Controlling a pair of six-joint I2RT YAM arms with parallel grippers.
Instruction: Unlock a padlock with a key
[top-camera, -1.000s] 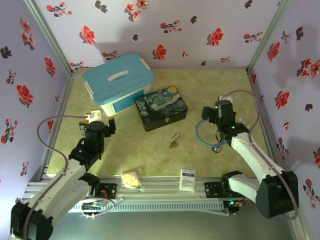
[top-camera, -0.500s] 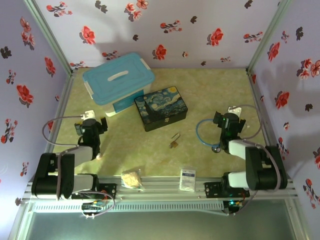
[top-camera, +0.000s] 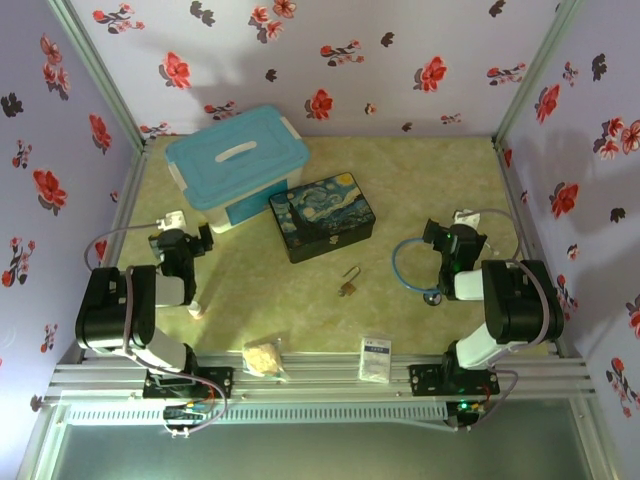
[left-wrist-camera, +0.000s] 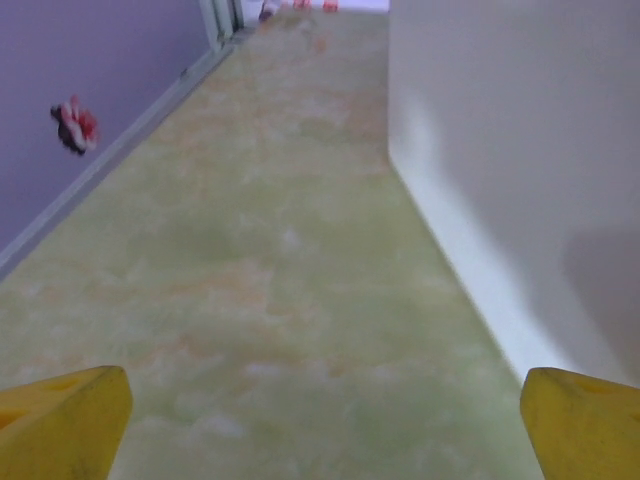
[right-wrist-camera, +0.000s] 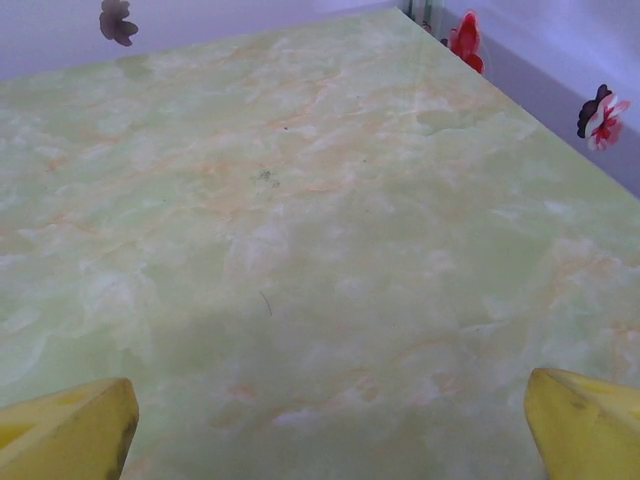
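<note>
Top external view: the padlock (top-camera: 348, 283) lies on the green tabletop (top-camera: 430, 170), its shackle pointing toward the painted tin box (top-camera: 322, 217) just behind it. Well apart on either side, the left tool (top-camera: 185, 238) and right tool (top-camera: 451, 230) sit low, yellow fingertips (left-wrist-camera: 60, 420) spread wide, gripping nothing. A blue tube loop (top-camera: 400, 272) lies near the right tool.

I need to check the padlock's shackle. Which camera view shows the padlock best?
The top external view: the padlock lies unobstructed on the table, near the painted tin. The wrist views face tabletop, the left beside a white bin.
</note>
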